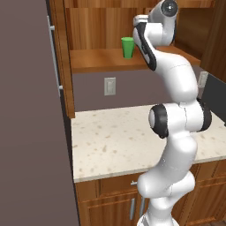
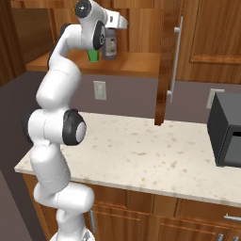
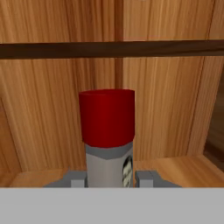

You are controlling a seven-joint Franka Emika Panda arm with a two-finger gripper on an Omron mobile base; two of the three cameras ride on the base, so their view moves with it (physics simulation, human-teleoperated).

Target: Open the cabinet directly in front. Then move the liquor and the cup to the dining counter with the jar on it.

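1. Gripping the liquor [image 3: 107, 135]: in the hand view its red cap stands dead centre between the two fingertips [image 3: 78, 179], which sit close against the grey neck on either side. I read the gripper [image 3: 112, 180] as pinched on the bottle, jaws part-closed around the neck.
2. Cup [image 1: 127, 47] stands on the cabinet shelf [image 1: 101, 59], toward the middle of its front edge, just left of the hand in the left base view.
3. Cabinet door [image 2: 165, 61] hangs open at the shelf's right end, edge-on, over the speckled countertop [image 2: 141, 150].
4. Judgement for the withdrawal: lift slightly first, then draw straight back toward the shelf's front edge, keeping the bottle upright.
5. Risk: swinging left could clip the cup; swinging right could meet the door.
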